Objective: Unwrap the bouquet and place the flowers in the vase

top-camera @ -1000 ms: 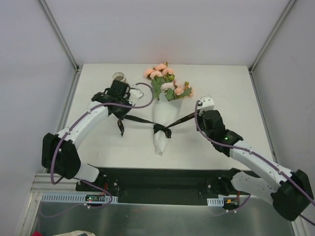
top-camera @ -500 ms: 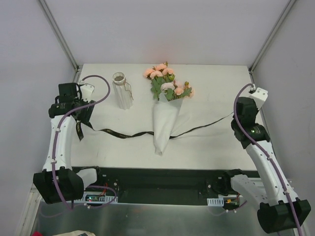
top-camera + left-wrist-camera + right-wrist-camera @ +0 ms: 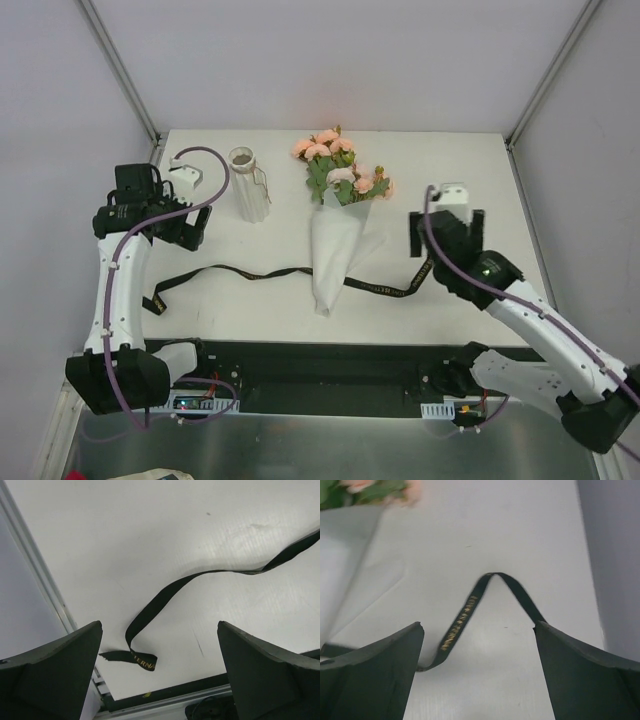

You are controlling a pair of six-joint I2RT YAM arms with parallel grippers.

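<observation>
The bouquet (image 3: 332, 235) lies flat at the centre of the top view, blooms toward the top of the frame and the tip of its paper cone (image 3: 325, 270) toward the bottom. The flowers (image 3: 338, 168) fan out of the cone's open mouth; the paper encloses the stems, so none can be lifted out singly. The ribbon (image 3: 255, 272) is slack. It runs from a curled end at lower left, across the table (image 3: 450, 160), disappears at the cone's lower part, and comes out toward the right. No knot is visible, so the tie appears undone.

The vase (image 3: 248, 188) stands upright at upper left of the bouquet, apart from it and with its mouth unobstructed, ready to receive stems.

The left gripper (image 3: 160, 627) hangs over the left edge of the table, jaws spread wide and holding nothing. The ribbon's loose end lies on the surface below it, between the fingers but not touching them. The right gripper (image 3: 479, 625) is likewise wide apart and empty at centre right, above an arched length of ribbon.

Judgement: the untying step is complete. The next step calls for opening the cone, which probably needs one gripper to pin the paper while the other draws the stems clear.
</observation>
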